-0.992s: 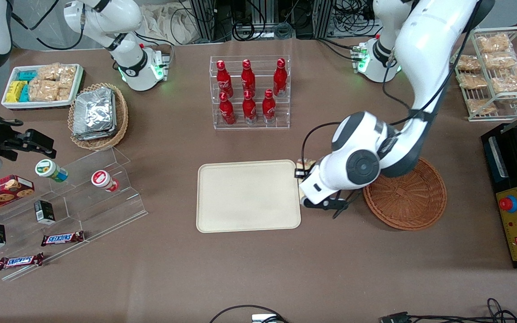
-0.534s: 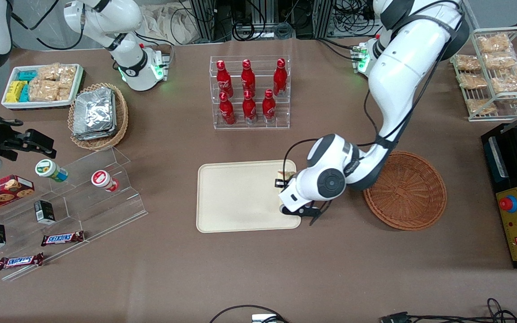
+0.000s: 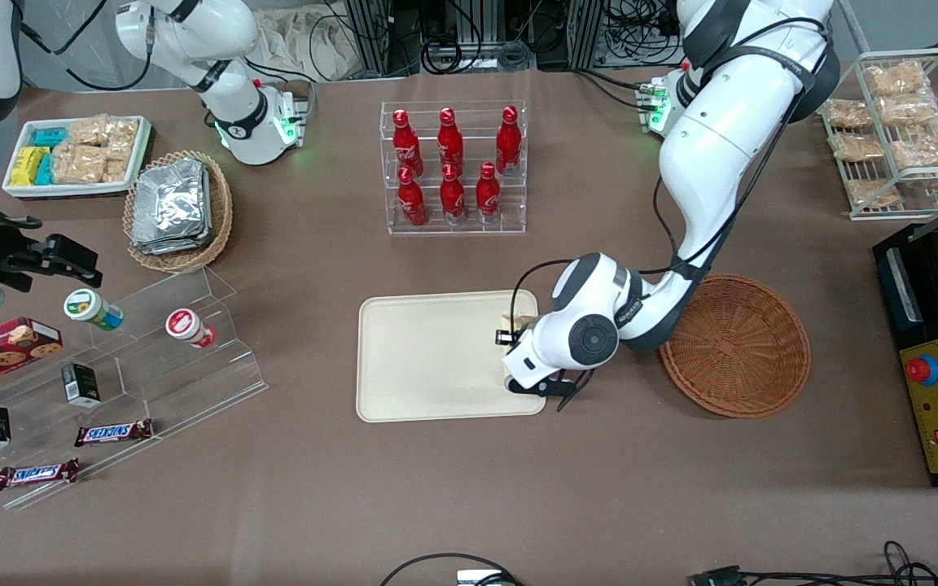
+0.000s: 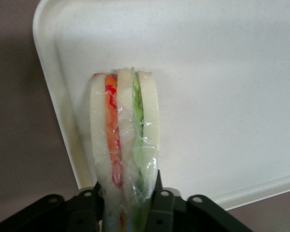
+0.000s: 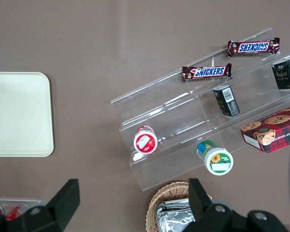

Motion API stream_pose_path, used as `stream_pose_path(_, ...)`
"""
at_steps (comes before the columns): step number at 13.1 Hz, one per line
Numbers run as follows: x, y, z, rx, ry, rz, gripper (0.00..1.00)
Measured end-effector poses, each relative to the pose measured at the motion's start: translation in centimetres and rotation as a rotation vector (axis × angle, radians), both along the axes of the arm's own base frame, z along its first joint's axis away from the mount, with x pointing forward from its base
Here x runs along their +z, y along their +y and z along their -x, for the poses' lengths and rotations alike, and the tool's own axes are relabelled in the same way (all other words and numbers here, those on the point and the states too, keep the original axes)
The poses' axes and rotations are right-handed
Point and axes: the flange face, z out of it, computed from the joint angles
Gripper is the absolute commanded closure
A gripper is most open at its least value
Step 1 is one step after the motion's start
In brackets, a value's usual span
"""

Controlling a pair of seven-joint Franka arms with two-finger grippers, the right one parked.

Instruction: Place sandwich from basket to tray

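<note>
While the gripper (image 4: 128, 200) hangs over the tray (image 3: 404, 358), its jaws pinch the sandwich (image 4: 124, 140) across the bread faces. Judged soft, light and slippery in its wrap, it calls for a gentle grip near one end.

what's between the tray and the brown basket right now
In the front view, the gripper and its wrist, shut on the sandwich, hang over the tray's edge; between that edge and the basket, only bare table under the arm.
</note>
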Motion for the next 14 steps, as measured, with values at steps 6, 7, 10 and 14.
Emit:
stream_pose_path(6, 7.7, 2.5, -3.0, 0.035, -0.084, 0.011, 0.00)
stream_pose_path(7, 10.2, 4.2, -3.6, 0.043, -0.090, -0.012, 0.00)
stream_pose_path(10, 18.9, 10.6, -4.6, 0.066, -0.123, -0.114, 0.00)
stream_pose_path(14, 28.5, 17.2, -2.4, 0.011, -0.126, -0.243, 0.00)
